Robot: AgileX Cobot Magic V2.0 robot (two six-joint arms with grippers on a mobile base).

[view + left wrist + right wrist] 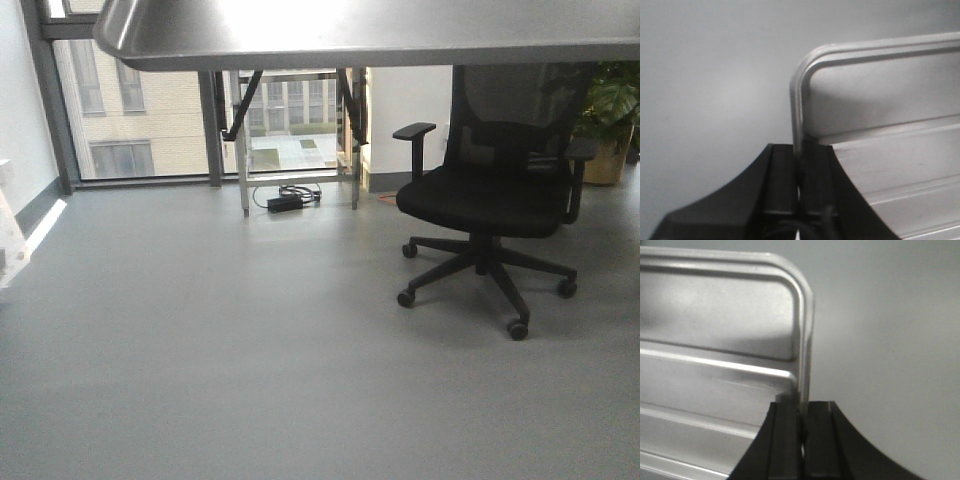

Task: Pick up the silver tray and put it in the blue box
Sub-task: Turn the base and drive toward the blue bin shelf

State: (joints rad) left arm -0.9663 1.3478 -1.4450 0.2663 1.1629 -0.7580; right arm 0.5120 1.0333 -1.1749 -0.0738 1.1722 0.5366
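Front view: silver tray (380, 35) aloft across top of frame, over grey floor (250, 350); office chair (490, 190) and potted plant (612, 110) far right; blue box not in sight, so find it before travelling. Left wrist view: left gripper (800, 172) clenched on tray's left rim near a rounded corner. Right wrist view: right gripper (802, 415) pinching the opposite rim likewise; move both ends together, level, to avoid twist or slip.

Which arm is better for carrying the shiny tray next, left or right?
Neither alone: the left tool and the right tool each pinch a rim of the silver tray, on opposite sides, so both should probably carry together.
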